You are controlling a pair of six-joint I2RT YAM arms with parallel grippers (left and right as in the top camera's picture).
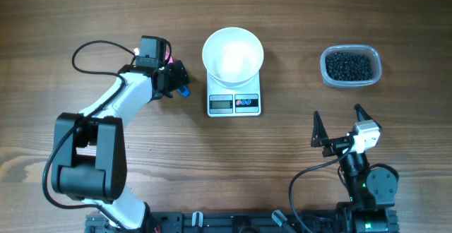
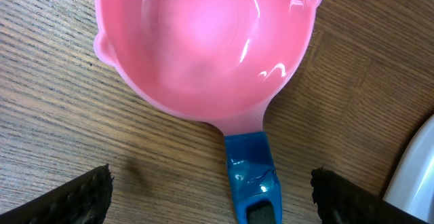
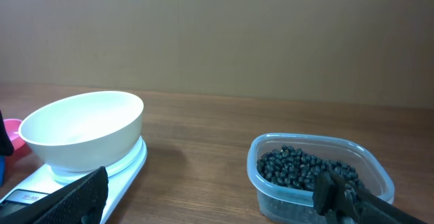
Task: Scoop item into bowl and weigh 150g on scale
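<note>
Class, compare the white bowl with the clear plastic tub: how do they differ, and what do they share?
The bowl is round and opaque white; the tub is rectangular and clear. The bowl is empty; the tub holds black beads. The bowl sits on the scale; the tub on the table. Both are upright, open-topped.

Robot lab bench, wood-grain table [image 1: 42, 7], bare tan wall [image 3: 217, 34], cabled arm [image 1: 106, 106]
</note>
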